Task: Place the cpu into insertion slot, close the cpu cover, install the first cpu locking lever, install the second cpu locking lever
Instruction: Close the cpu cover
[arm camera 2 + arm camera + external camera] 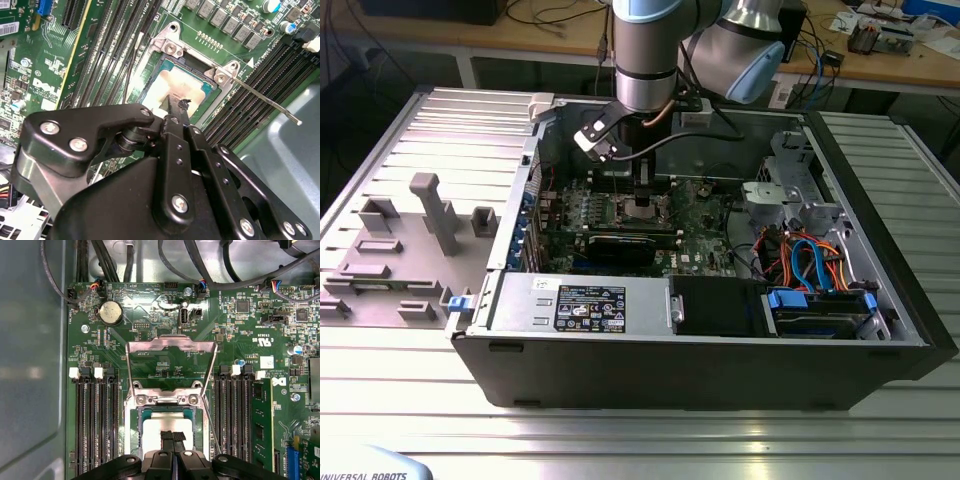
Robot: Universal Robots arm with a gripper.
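In the exterior view the grey robot arm (645, 60) reaches down into an open black computer case (720, 370) lying on a ribbed metal bench (620, 440). Its jaws sit low over the square, metal-rimmed insertion slot (643, 208) in the middle of the green motherboard (705, 225). A long black graphics card (620, 245) lies just beside the slot on the near side. On the near side of the card is a silvery power supply box (580, 300). Blue and orange cables (810, 255) crowd the exterior view's right of the case.

In the second wrist view the jaws are drawn together with no gap to speak of. They grip nothing. The black fingertips (176, 117) rest on, or just above, the pale silvery square cpu (172, 82), which lies flat inside the slot's rim (172, 48). A thin silvery wire lever (265, 101) juts free from one corner of the rim, out across the long black memory slots (250, 75). More such slots flank the other side.

In the first wrist view the silvery-grey sheet-metal cpu cover (170, 343) stands swung open on its hinge, and board parts show through its window. The cpu (167, 422) lies uncovered in the slot, with the joined fingertips (167, 436) at its near edge. A round coin battery (110, 314) sits well apart, beyond the cover.
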